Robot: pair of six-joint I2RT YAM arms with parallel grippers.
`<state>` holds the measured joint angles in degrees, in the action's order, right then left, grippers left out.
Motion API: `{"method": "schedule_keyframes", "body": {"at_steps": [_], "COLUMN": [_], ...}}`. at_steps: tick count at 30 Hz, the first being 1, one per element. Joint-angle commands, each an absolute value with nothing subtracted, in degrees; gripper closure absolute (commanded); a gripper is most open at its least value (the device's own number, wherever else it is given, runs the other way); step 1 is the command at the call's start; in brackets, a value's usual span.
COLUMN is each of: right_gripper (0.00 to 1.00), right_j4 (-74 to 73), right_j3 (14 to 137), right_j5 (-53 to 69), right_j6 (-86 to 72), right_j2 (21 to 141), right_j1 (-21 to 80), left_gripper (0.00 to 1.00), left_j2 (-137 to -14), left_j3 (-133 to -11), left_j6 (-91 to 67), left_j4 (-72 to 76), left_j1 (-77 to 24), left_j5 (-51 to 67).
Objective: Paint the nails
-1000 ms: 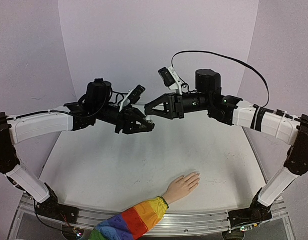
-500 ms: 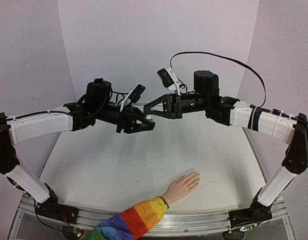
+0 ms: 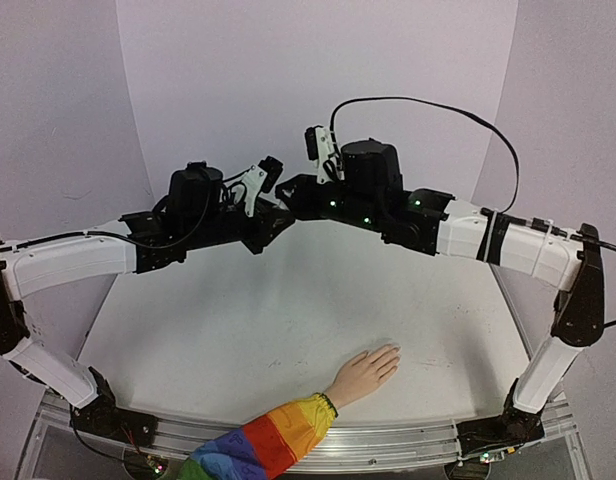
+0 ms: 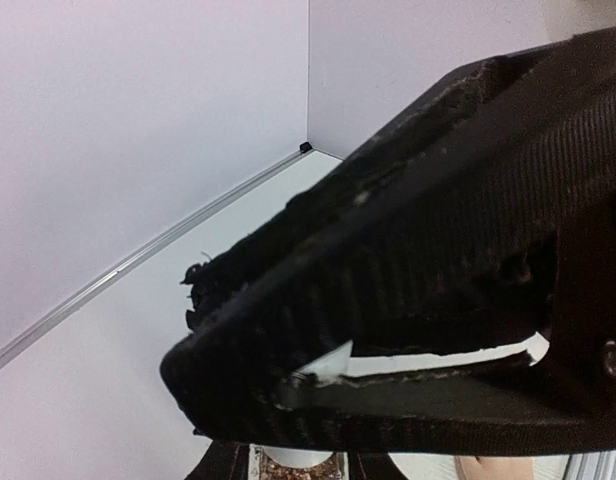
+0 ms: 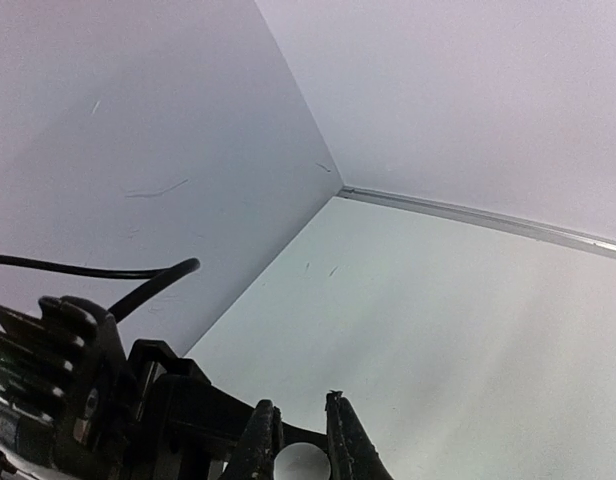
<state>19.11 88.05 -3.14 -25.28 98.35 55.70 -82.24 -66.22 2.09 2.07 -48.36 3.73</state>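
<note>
The small flesh-coloured hand (image 3: 364, 372) with a rainbow-striped sleeve (image 3: 263, 445) lies palm down near the table's front edge. Its nails at the fingertips (image 3: 392, 352) are too small to make out. My two grippers meet high above the table's back middle, far from the hand. My left gripper (image 3: 270, 220) is shut on the small whitish polish bottle (image 4: 300, 462), which has glittery contents. My right gripper (image 3: 290, 193) is shut on the bottle's round white cap (image 5: 300, 466). One of the right gripper's black fingers (image 4: 418, 280) fills the left wrist view.
White table (image 3: 238, 320) with purple walls (image 3: 228, 90) at the back and both sides. The right arm's black cable (image 3: 428, 105) loops above its wrist. The left arm's body and cable (image 5: 78, 395) sit at the lower left of the right wrist view.
Both grippers have risen and moved toward the back wall. The right wrist has moved left and turned, closing over the left gripper. The hand has not moved.
</note>
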Motion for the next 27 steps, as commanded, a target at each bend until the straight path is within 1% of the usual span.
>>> {"method": "schedule_keyframes", "body": {"at_steps": [1,3,4,5,6,7,8,10,13,14,16,19,24,27], "right_gripper": [1.00,1.00,0.98,0.87,0.68,0.55,0.46,0.34,0.24,0.23,0.22,0.23,0.31,0.37], "right_j4": [13.98,16.15,17.37,18.68,19.61,20.16,20.52,21.90,22.52,22.43,22.39,22.50,22.25,22.24], "right_j3": [90.84,89.57,88.69,87.40,86.39,85.23,83.66,80.90,78.62,78.42,77.68,76.79,77.68,78.08], "right_j5": [-6.38,-3.02,-0.89,2.38,5.37,8.43,11.71,21.52,35.29,38.91,43.67,44.88,47.14,48.96], "right_j6": [-25.46,-24.29,-23.73,-23.08,-21.80,-20.93,-20.32,-19.79,-18.98,-18.39,-17.54,-17.40,-16.31,-15.96], "right_j2": [96.06,94.29,93.10,91.96,90.74,89.25,88.24,86.26,85.16,85.35,85.60,85.76,87.00,88.16], "right_j1": [60.86,60.10,59.38,58.26,57.02,55.60,53.76,49.63,45.20,44.73,44.65,44.65,44.65,44.65], "left_gripper": [1.00,1.00,1.00,1.00,1.00,1.00,1.00,1.00,1.00,1.00,1.00,1.00,1.00,1.00], "left_j2": [-81.47,-80.79,-80.34,-80.00,-79.84,-79.71,-79.52,-79.37,-79.44,-79.57,-80.11,-81.60,-84.62,-85.13], "left_j3": [-67.74,-66.39,-65.85,-65.41,-65.05,-64.78,-64.57,-64.52,-64.84,-64.95,-65.37,-66.20,-68.55,-68.97], "left_j6": [1.39,1.11,0.80,0.57,0.53,-1.33,-2.33,-2.85,-2.01,-1.87,-1.99,-2.40,-4.85,-5.05], "left_j4": [4.39,4.33,4.32,4.43,4.33,4.36,4.37,4.33,4.33,4.34,4.36,4.39,4.31,4.36], "left_j1": [-44.30,-44.22,-44.02,-43.72,-43.38,-42.95,-42.52,-41.89,-41.66,-41.66,-41.66,-41.66,-41.66,-41.83], "left_j5": [-8.08,-4.04,-1.76,1.56,5.17,8.39,11.97,21.26,35.33,40.02,45.29,53.45,61.04,61.67]}}
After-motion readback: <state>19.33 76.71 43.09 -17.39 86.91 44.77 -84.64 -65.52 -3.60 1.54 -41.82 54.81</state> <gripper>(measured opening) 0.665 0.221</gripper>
